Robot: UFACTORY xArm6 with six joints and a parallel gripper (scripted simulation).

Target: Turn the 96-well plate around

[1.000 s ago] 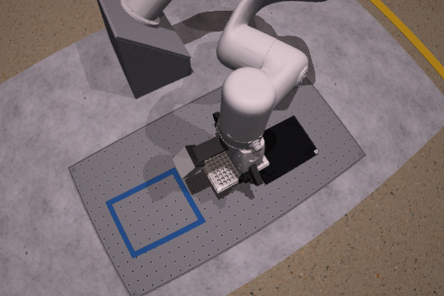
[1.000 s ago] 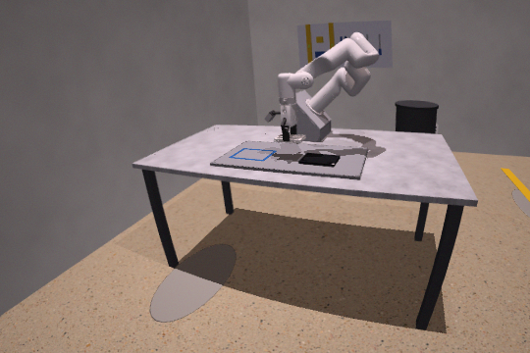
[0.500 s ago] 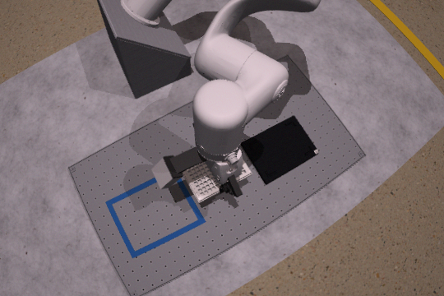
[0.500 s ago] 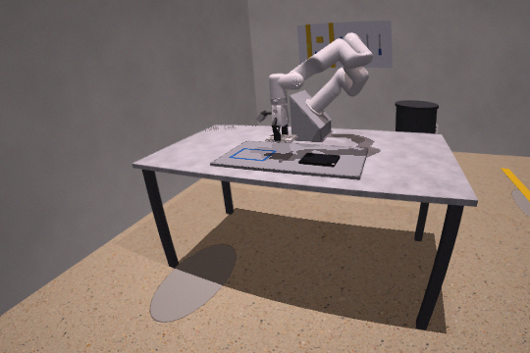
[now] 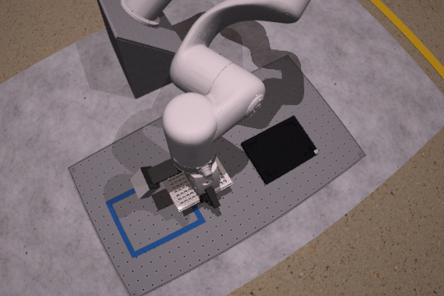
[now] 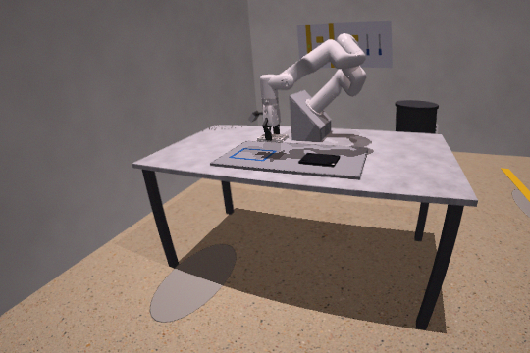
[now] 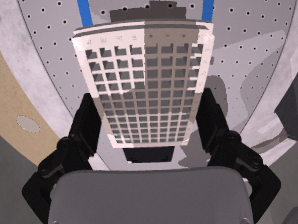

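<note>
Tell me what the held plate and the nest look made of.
The plate in the gripper: likely rigid white plastic, matte, a moulded grid of square wells. The nest: flat black, no glare; probably anodised metal or plastic, can't tell which.
</note>
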